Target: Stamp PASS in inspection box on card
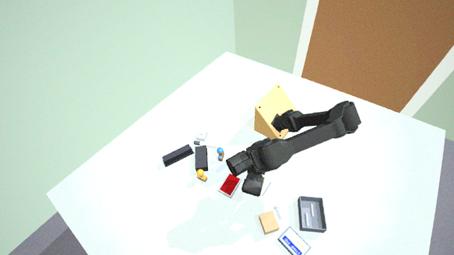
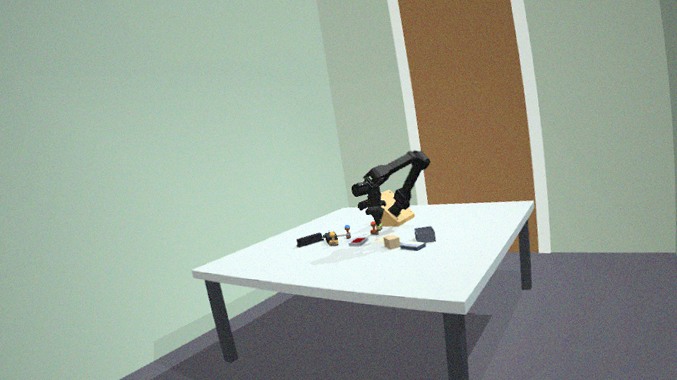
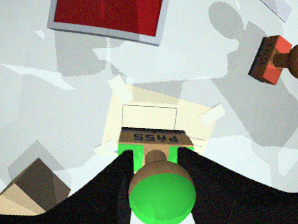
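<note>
The black parallel-jaw gripper (image 1: pixel 254 185) (image 2: pixel 374 215) (image 3: pixel 154 156) grips the green-and-brown wooden PASS stamp (image 3: pixel 156 137); the red ink pad (image 1: pixel 229 185) (image 2: pixel 359 241) (image 3: pixel 107 17) lies toward eleven o'clock in the wrist view.

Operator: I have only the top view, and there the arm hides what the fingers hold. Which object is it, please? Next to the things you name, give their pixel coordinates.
Observer: In the wrist view, the gripper (image 1: pixel 254 185) (image 2: pixel 377 221) (image 3: pixel 154 156) is shut on the green-topped stamp (image 2: pixel 380 226) (image 3: pixel 162 197), and its block reads PASS.
Operator: Thank you. Of the card I see only a small edge. Is there already a print in the box?
Observer: The part of the box (image 3: pixel 150 116) that shows on the card (image 1: pixel 265 184) (image 3: pixel 192 120) has no print. The stamp hides the rest, so I cannot tell about it.
Operator: And is some other stamp under the arm, where I cannot see?
Observer: Yes, a red stamp (image 2: pixel 374 225) (image 3: pixel 273 60) stands apart from the card.
</note>
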Available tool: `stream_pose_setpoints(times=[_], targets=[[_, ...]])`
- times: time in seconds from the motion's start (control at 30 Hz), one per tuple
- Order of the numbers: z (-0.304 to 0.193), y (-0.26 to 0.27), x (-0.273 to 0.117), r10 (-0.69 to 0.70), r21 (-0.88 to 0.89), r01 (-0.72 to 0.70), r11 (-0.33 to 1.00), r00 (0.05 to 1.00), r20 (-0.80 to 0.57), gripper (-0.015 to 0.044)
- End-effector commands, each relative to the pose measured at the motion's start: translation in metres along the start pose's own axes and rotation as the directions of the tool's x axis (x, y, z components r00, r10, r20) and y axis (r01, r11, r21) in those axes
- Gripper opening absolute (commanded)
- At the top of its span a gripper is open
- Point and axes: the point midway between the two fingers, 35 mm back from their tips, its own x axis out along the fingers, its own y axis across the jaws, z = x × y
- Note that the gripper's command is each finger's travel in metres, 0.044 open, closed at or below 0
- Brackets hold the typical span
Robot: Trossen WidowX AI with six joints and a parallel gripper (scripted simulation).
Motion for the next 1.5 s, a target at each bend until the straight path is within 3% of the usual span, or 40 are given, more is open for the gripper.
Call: stream_pose_setpoints(times=[0.0,0.33,0.7,1.13,1.47], targets=[[0.000,0.000,-0.008,-0.002,-0.004,0.002,1.000,1.000,0.004,0.0000],[0.001,0.001,-0.020,-0.002,-0.004,0.002,1.000,1.000,0.003,0.0000],[0.014,0.039,-0.023,0.000,-0.007,0.000,1.000,1.000,0.004,0.0000],[0.028,0.082,-0.021,0.001,-0.010,-0.001,1.000,1.000,0.004,0.0000],[0.030,0.085,-0.012,0.002,-0.010,-0.001,1.000,1.000,0.005,0.0000]])
